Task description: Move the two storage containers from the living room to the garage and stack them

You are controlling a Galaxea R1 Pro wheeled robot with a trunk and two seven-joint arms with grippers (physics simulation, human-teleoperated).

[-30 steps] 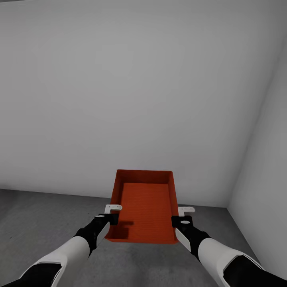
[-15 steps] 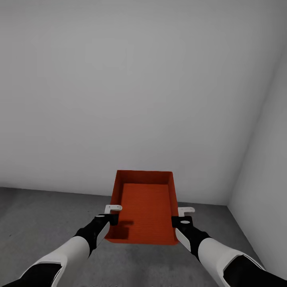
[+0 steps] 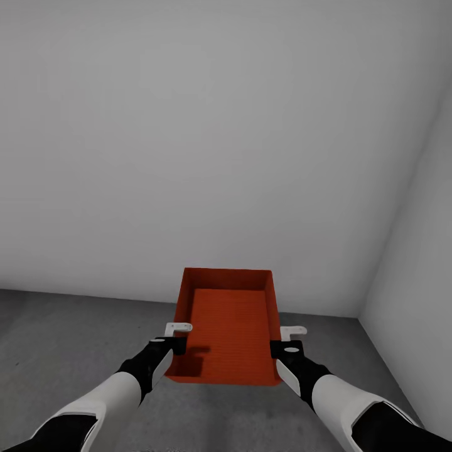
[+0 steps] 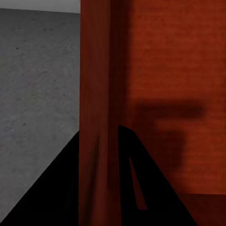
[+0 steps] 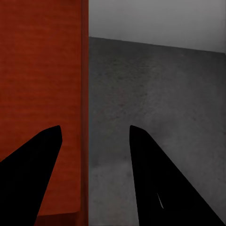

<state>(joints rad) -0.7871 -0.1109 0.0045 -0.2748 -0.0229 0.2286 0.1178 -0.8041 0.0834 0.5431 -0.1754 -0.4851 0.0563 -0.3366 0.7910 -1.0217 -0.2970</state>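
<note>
Grey concrete floor point(image 3: 56, 333) lies below. Nearest, the left gripper point(image 3: 177, 344) clamps one side wall and the right gripper point(image 3: 280, 349) straddles the other side wall of the orange bin point(image 3: 229, 326), held above it; white walls point(image 3: 213, 144) stand beyond.

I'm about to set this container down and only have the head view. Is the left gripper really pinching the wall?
Observer: Yes. In the left wrist view the container has its side wall tight between the two fingers of the left gripper.
Operator: And the right side?
Observer: The right gripper straddles the other wall, but floor shows between the wall and the outer finger. I can't tell if it clamps.
</note>
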